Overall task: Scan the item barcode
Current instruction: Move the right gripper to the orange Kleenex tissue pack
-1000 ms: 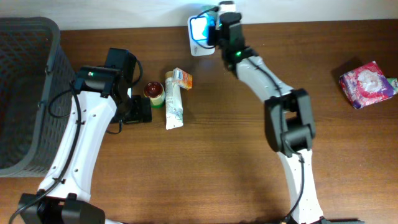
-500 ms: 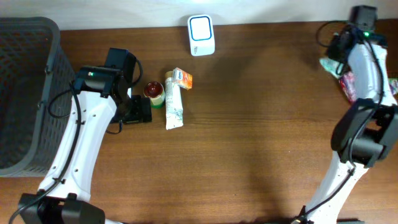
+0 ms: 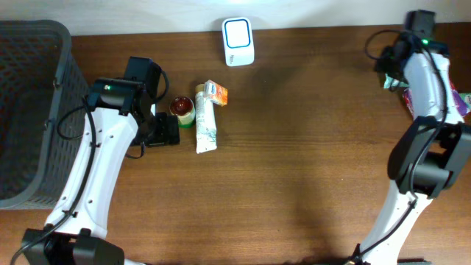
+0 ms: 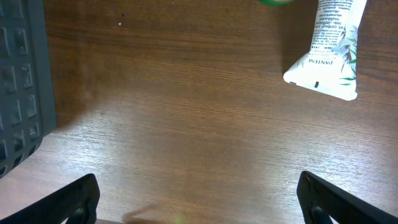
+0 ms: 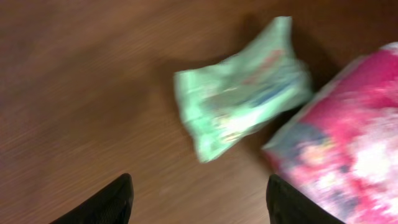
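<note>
A white barcode scanner point(image 3: 238, 41) stands at the table's back edge. My right gripper point(image 3: 390, 68) is at the far right with its jaws open and nothing between them point(image 5: 199, 186). Just beyond its fingertips, a small green packet point(image 5: 245, 87) lies on the wood against a pink pack point(image 5: 348, 143); the view is blurred. In the overhead view only a sliver of the green packet point(image 3: 387, 81) shows beside the arm. My left gripper point(image 4: 199, 199) hangs wide open over bare wood, short of a white tube point(image 4: 329, 56).
A dark mesh basket point(image 3: 29, 110) fills the left end of the table. Beside the left gripper point(image 3: 163, 131) lie the white tube point(image 3: 205, 118), a small red-lidded jar point(image 3: 182, 109) and an orange box point(image 3: 217, 92). The pink pack point(image 3: 462, 103) sits partly behind the right arm.
My right arm swung from the scanner to the far right carrying the green packet, then opened its jaws, and the packet now lies free on the table. The left arm stayed still.
</note>
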Robot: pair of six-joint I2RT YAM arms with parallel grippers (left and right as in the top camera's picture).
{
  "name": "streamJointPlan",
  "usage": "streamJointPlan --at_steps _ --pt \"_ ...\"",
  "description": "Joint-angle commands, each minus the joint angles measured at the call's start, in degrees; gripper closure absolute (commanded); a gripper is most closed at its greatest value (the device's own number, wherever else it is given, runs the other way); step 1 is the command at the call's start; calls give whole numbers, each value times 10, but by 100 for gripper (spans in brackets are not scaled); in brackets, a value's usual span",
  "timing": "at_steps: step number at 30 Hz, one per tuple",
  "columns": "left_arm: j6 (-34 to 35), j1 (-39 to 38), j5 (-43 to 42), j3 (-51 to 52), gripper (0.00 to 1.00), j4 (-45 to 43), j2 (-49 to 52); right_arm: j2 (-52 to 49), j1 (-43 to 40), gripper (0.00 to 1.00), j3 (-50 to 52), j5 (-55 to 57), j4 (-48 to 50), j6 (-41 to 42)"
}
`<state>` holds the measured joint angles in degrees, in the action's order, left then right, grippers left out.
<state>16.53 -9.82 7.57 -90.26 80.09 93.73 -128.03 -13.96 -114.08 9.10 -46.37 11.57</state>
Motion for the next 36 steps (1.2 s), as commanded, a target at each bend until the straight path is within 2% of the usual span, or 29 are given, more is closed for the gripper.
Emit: streamJointPlan --at_steps 1,3,4,5,10,14,21,25,27,29,31,34,36 --pt "6 2 4 2 1 1 -9 79 72 32 2 -102 -26 -2" --pt "6 2 4 2 1 0 -9 83 111 28 2 -163 -58 -2" --pt "6 2 4 2 1 0 -9 82 133 3 3 -180 -75 -2" --pt "6 2 4 2 1 0 -9 77 156 1 3 -180 -88 -2" --pt "6 2 4 2 1 0 -9 50 277 2 3 -179 -91 -2" --pt "6 2 4 2 1 0 -9 28 358 1 3 -180 -26 -1" --pt "6 2 4 2 1 1 -9 -5 434 1 3 -160 101 1" --pt "6 2 4 2 1 0 -9 -40 440 1 3 -136 162 76" --pt "6 2 4 2 1 1 -9 -58 440 4 3 -136 178 76" --pt "6 2 4 2 1 0 -9 -78 441 13 3 -137 188 85" --pt "6 2 4 2 1 0 -9 -92 449 18 3 -138 193 85" --pt "6 2 4 2 1 1 -9 -101 459 34 3 -138 204 85" --pt "6 2 4 2 1 0 -9 -102 460 51 3 -134 203 85"
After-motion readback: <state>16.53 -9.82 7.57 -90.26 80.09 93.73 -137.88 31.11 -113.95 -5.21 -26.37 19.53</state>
